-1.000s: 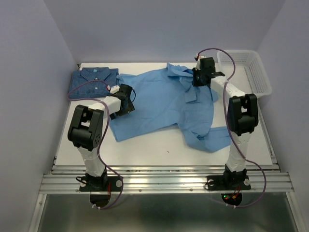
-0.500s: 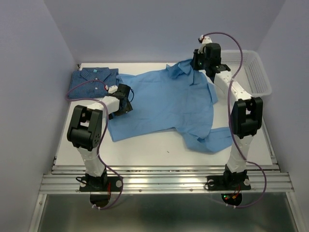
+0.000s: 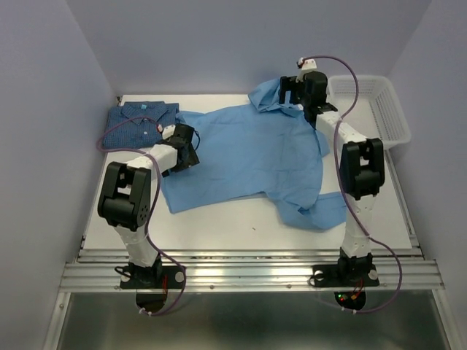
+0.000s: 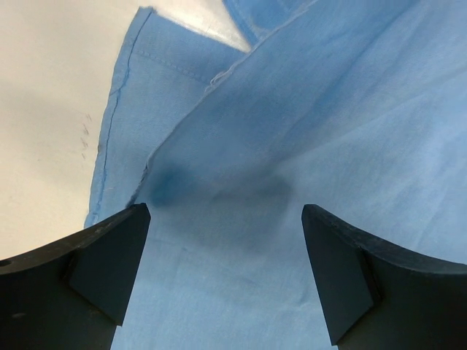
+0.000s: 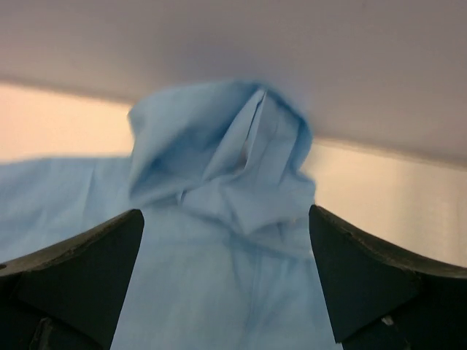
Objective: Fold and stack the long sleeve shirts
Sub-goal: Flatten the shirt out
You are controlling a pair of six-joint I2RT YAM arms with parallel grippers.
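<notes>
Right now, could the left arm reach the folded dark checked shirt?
Probably yes: the dark checked shirt lies uncovered close beside the open left fingers, which are over the light-blue shirt; nothing stands between.

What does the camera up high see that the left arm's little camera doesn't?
Only the top camera shows the folded dark checked shirt, the white basket and the right tool, open, next to the bunched-up part of the light blue shirt. Only the left wrist camera shows that shirt's stitched edge up close, and faint dark marks on the table. Both show the light blue shirt, the table and the open left tool over the cloth.
</notes>
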